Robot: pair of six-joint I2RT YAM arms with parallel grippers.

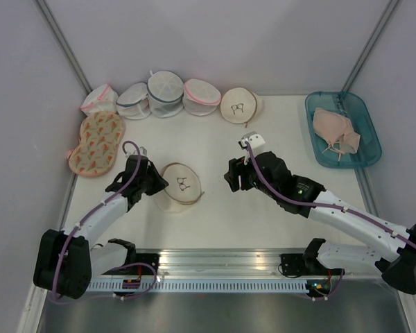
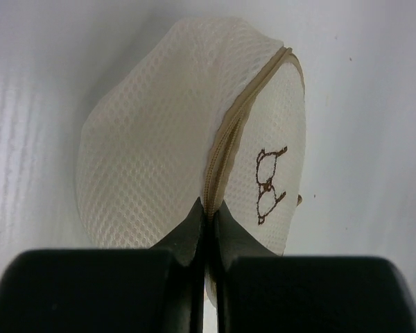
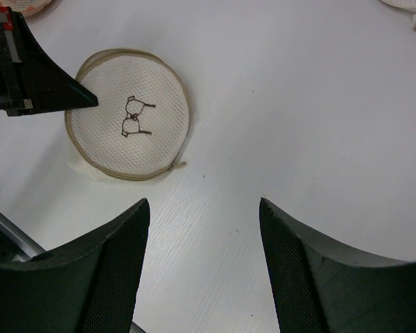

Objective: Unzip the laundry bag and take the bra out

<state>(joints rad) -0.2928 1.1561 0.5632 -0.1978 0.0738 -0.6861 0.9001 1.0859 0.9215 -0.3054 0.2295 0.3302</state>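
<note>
The cream laundry bag (image 1: 182,187) with a black bra outline lies on the white table between my arms, its tan zip rim closed. My left gripper (image 1: 159,182) is shut on that rim at the bag's left edge; in the left wrist view the fingertips (image 2: 208,211) pinch the zip seam of the bag (image 2: 152,139). My right gripper (image 1: 233,177) hovers open and empty to the right of the bag; in the right wrist view it (image 3: 204,202) is apart from the bag (image 3: 152,83). A peach-pink bra (image 1: 336,130) lies in the teal tray.
A teal tray (image 1: 317,104) stands at the back right. A second cream bag (image 1: 239,105), several white mesh bags (image 1: 165,94) and a flat orange-patterned bag (image 1: 96,142) line the back left. Walls close in on both sides.
</note>
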